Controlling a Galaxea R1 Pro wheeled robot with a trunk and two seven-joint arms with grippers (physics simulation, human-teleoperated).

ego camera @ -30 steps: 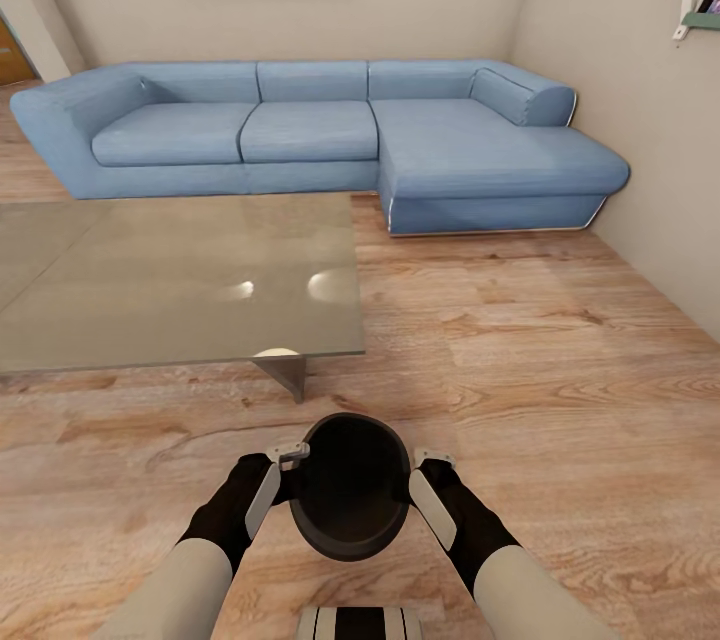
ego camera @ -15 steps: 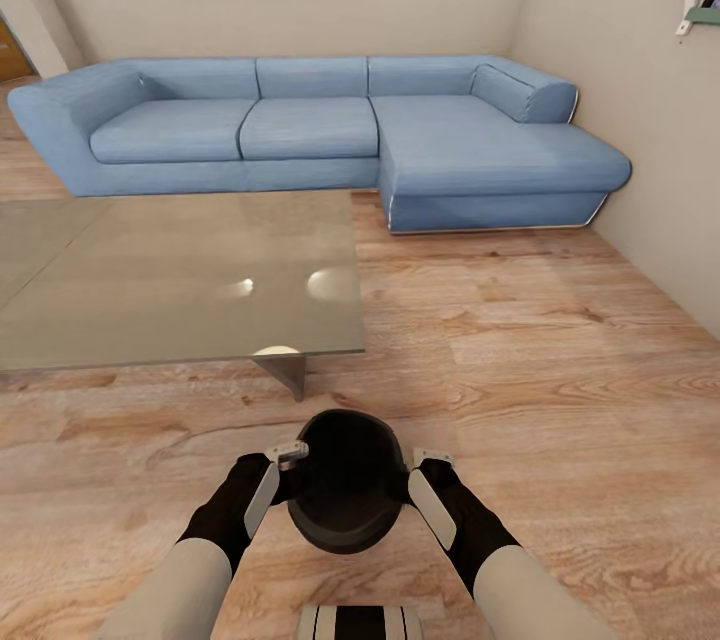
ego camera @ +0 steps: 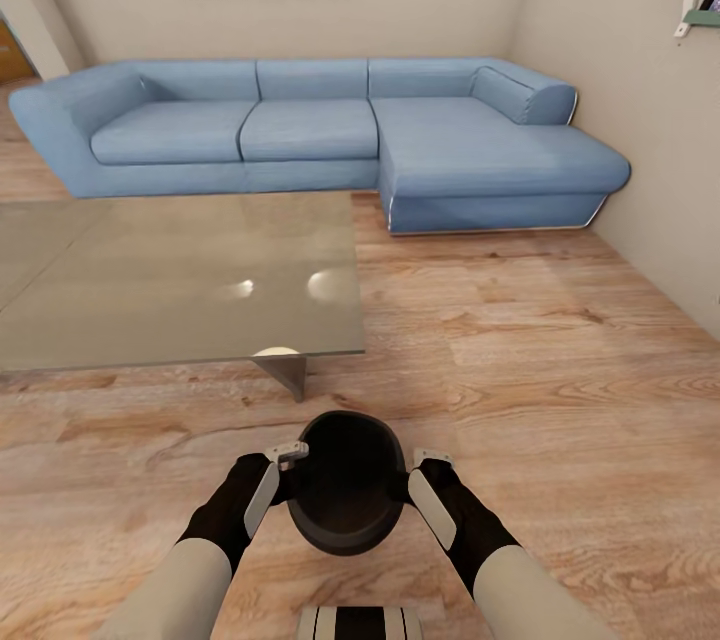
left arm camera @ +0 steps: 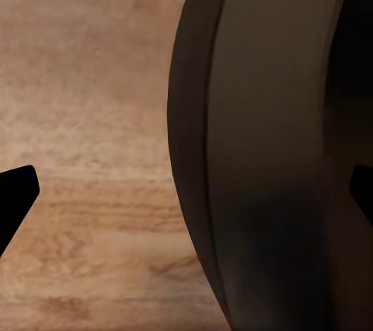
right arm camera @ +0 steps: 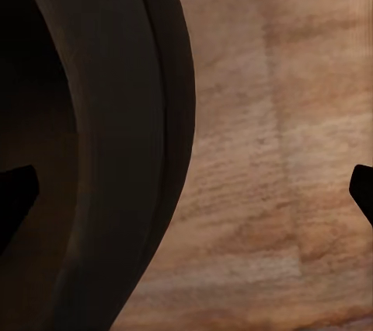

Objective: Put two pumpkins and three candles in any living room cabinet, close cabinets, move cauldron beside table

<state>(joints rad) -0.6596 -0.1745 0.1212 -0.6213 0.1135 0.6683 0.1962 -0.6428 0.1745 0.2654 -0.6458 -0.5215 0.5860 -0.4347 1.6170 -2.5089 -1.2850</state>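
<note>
I am holding the black cauldron (ego camera: 346, 482) between my left end effector (ego camera: 283, 472) and right end effector (ego camera: 418, 480), each clamping its rim, just in front of the coffee table (ego camera: 170, 290), blue sofa (ego camera: 310, 130) beyond it

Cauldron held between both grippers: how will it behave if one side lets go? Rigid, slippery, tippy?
The cauldron looks rigid: its thick dark rim keeps its shape between the left gripper and right gripper. Its bulging, smooth wall gives the fingers little flat surface, so it may slip or pivot. Released on one side, it would probably swing and tip, and the round belly could roll on the wooden floor.
</note>
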